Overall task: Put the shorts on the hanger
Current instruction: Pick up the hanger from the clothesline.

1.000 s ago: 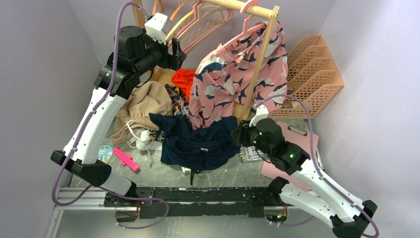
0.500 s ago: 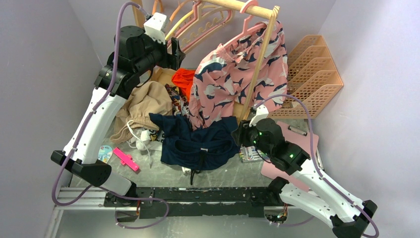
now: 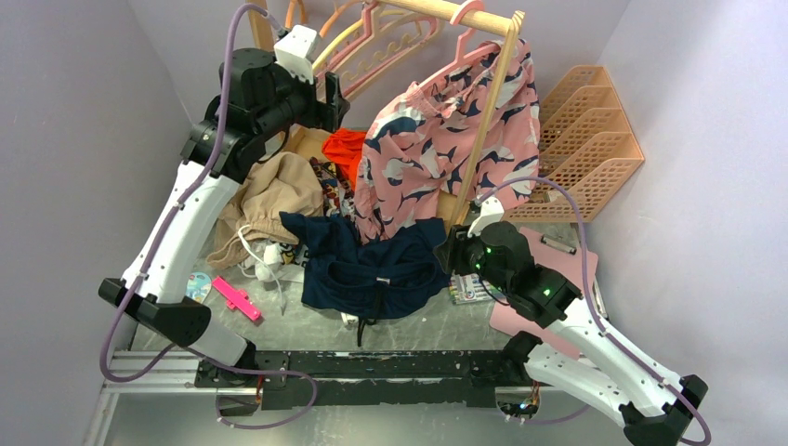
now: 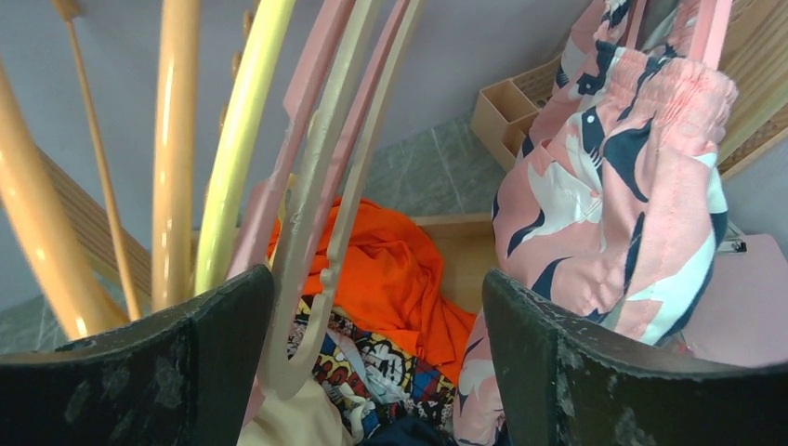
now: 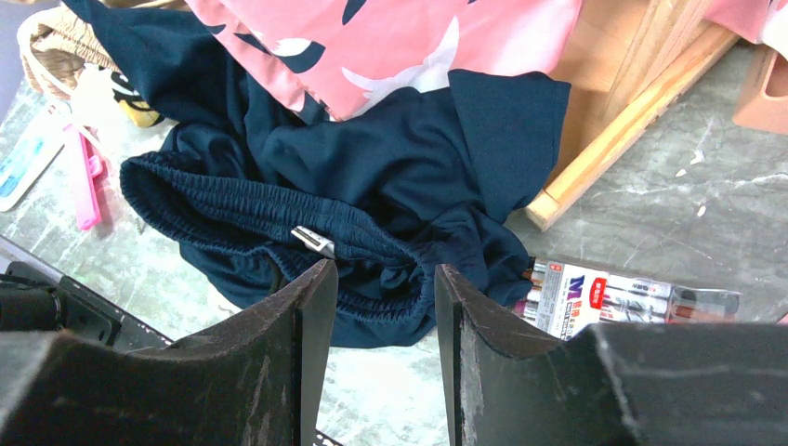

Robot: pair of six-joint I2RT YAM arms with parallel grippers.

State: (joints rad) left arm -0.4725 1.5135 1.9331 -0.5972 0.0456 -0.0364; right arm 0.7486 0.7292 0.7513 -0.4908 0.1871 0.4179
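Soft, light and limp, the shorts [image 3: 376,265] lie crumpled mid-counter [image 3: 418,325], at 9 o'clock from my right gripper [image 5: 376,269], which is half open and holding nothing. I'd pinch the elastic waistband [image 5: 232,209]. My left gripper [image 4: 372,288], wide open and empty, faces the hanger [image 4: 316,186].

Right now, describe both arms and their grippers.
Both the left arm and right arm have white links, black joints and a lilac cable. Green lights glow on the right. The left gripper and right gripper have scuffed black fingers.
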